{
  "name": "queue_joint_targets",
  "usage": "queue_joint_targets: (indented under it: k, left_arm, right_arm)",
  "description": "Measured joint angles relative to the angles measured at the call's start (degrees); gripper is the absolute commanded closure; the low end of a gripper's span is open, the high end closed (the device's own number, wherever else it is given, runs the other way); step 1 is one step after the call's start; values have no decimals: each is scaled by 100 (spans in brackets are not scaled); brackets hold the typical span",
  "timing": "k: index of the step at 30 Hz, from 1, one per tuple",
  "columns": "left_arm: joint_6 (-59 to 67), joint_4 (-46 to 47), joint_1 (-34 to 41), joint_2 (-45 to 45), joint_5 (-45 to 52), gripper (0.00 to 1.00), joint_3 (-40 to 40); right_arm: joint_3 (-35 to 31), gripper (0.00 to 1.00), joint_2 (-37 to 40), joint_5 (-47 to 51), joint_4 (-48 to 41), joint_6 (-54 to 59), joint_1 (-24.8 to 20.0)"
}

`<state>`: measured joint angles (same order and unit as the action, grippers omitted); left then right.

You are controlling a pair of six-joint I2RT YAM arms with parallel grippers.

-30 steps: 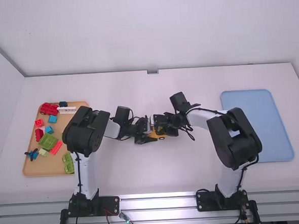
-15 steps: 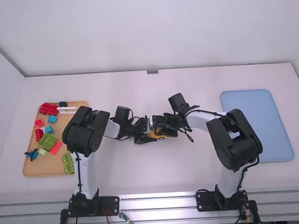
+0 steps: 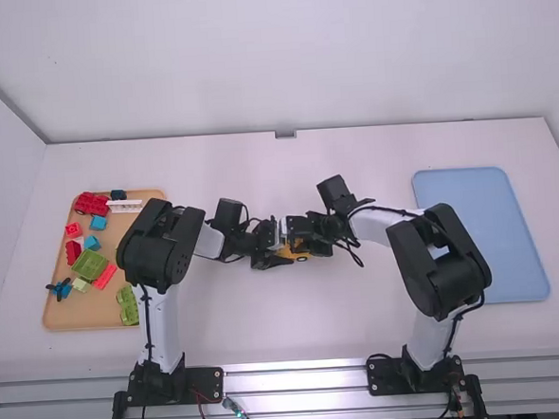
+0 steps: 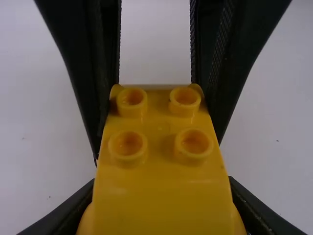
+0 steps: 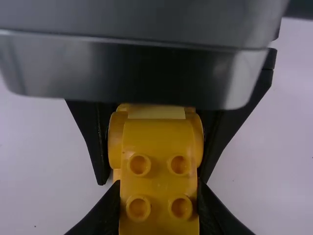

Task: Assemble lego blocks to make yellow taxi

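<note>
Near the table's middle in the high view, my left gripper (image 3: 275, 256) and my right gripper (image 3: 308, 236) meet end to end at a yellow car piece (image 3: 295, 252). In the left wrist view, the left gripper (image 4: 160, 210) is shut on the sides of the yellow car piece (image 4: 161, 196), whose studs face up; the other gripper's fingers flank its far end. In the right wrist view, the right gripper (image 5: 159, 208) clasps the studded end of the yellow car piece (image 5: 159, 147), with the left gripper's fingers beside the rounded part behind it.
An orange-tan tray (image 3: 63, 316) at the left holds red, blue, green and white blocks, partly under the left arm. A light blue tray (image 3: 490, 235) lies at the right, beside the right arm's forearm. Bare white table (image 3: 268, 324) surrounds the two grippers.
The right gripper has kept still since half a second ago. The left arm has kept still.
</note>
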<state>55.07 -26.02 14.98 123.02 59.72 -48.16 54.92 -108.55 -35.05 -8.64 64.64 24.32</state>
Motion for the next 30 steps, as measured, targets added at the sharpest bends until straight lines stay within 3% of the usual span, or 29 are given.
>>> queue_joint_targets:
  k: [1,5,15,30]
  left_arm:
    - [0,0,0,-2,0,86,0]
    - [2,0,-4,0,0,86,0]
    - [-28,-20,31,-2,-37,86,0]
    - [-68,-37,31,0,-44,85,0]
  right_arm:
    - [-2,75,-2,-15,11,0,-7]
    - [-2,73,-9,-35,7,4,-11]
    - [-2,55,-216,-280,70,4,-39]
    - [-68,43,-271,-1329,315,328,-461]
